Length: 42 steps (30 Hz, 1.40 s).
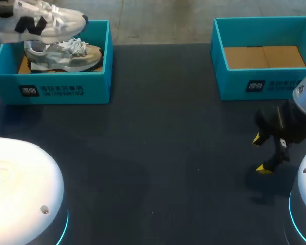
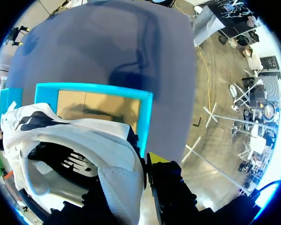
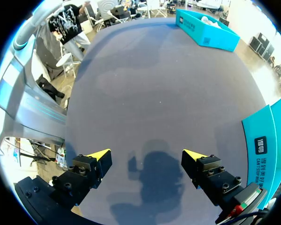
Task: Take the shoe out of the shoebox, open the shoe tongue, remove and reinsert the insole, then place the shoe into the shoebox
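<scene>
Left gripper (image 2: 131, 180) clamps shoe (image 1: 35, 20) above left box's (image 1: 5, 84) far rim; right gripper (image 3: 145, 159) spread wide above tabletop (image 1: 158, 143), near right box (image 1: 229, 84).

Bright overhead light, soft shadow on table (image 3: 154, 93) (beneath right hand (image 3: 147, 157)), blown whites

The white sneaker (image 2: 75, 154) is soft mesh cloth with smooth, faintly shiny panels. The grey-beige sneaker (image 1: 66, 55) looks matt, mesh with suede-like patches. The left teal shoebox (image 1: 66, 91) and the right teal shoebox (image 1: 255, 84) are smooth matt card; the right one's floor is bare brown cardboard (image 1: 265, 57). The dark counter (image 1: 158, 143) is matt and finely grained. The right claw (image 1: 260, 153) is matt black with yellow tips. The white arm housing (image 1: 20, 189) is glossy.
</scene>
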{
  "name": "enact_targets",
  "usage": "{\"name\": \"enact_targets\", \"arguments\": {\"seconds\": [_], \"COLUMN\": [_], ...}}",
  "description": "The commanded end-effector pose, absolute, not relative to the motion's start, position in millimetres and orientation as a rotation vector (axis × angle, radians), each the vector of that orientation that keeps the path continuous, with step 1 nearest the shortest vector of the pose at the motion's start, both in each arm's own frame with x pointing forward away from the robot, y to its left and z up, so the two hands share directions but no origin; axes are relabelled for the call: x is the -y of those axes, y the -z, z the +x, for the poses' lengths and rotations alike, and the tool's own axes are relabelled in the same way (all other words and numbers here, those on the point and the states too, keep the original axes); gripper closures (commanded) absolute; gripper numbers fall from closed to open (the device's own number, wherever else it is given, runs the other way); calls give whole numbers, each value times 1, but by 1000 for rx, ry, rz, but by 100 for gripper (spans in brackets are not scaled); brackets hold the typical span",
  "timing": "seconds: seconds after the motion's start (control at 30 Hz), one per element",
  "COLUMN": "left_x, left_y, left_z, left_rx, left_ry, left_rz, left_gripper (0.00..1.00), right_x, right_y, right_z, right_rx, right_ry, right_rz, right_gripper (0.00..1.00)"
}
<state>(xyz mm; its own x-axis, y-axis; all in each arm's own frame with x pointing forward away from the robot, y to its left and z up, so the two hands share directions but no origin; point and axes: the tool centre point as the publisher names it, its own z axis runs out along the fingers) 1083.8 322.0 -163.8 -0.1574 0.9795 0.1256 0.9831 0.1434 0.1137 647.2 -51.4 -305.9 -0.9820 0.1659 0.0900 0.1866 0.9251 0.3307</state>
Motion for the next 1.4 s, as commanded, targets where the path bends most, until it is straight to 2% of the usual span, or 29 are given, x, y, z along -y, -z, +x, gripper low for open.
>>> {"name": "enact_targets", "arguments": {"seconds": [0.03, 0.4, 0.97, 1.4], "left_x": [-316, -306, -271, -262], "left_y": [126, 105, 104, 105], "left_z": [1052, 975, 881, 865], "left_rx": [2371, 2372, 2318, 2230], "left_ry": [328, 273, 291, 253], "left_rz": [-2040, -2091, -2164, -2240], "left_gripper": [100, 100, 100, 100], "right_x": [52, 52, 52, 52], "right_y": [306, 306, 306, 306], "right_z": [645, 645, 645, 645], "right_rx": [3026, 3026, 3026, 3026], "right_ry": [528, 528, 528, 528], "right_rz": [-278, -278, -278, -278], "right_gripper": [0, 0, 0, 0]}}
